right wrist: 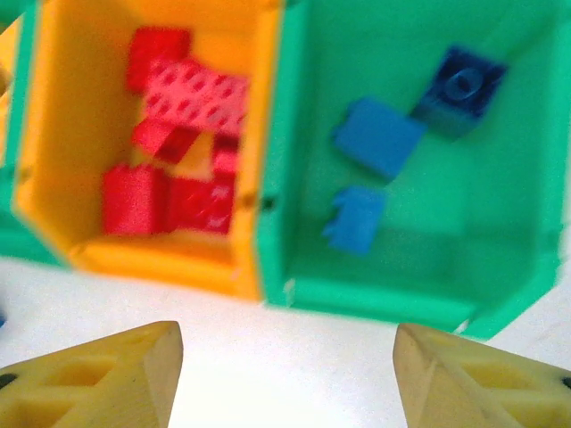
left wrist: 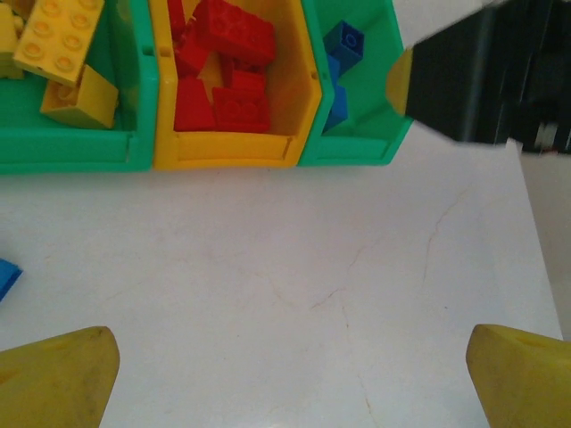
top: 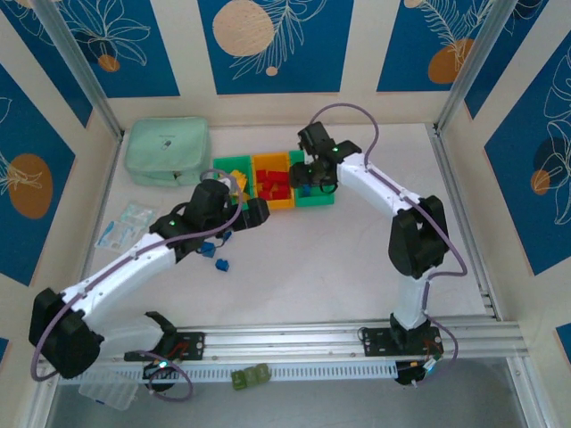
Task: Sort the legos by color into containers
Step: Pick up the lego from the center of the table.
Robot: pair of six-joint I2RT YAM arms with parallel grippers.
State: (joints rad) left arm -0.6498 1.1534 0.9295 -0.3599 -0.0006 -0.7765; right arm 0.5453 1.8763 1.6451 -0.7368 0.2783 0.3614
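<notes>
Top external view first: the white counter (top: 357,267) has plenty of bare room on the right arm's side, while the left arm lies slantwise across its near-left part. The containers (top: 272,206) sit in a row just ahead of both sets of fingers.

My left fingers (left wrist: 58,379) are spread wide with nothing between them. Bare counter runs from their tips to the row's front wall. My right fingers (right wrist: 482,374) are also parted and empty, and they hang over the front edge of the right green bin (right wrist: 384,299), where blue legos (right wrist: 379,147) lie. Red legos (right wrist: 178,143) fill the orange bin (right wrist: 143,254) ahead-left of those fingers. Yellow legos (left wrist: 58,40) lie in the left green bin (left wrist: 71,153), ahead-left of the left fingers.

The coming move, I judge, turns on the loose blue legos (top: 223,264). They lie on the counter back from the left fingers, beneath that arm's wrist. In the left wrist view one shows just outside the left fingertip. The left arm is clearly nearer. The bricks are too small for me to read their long axes. Their bin lies ahead-right of the left fingers and the right fingers crowd it, so I would watch that corner.
</notes>
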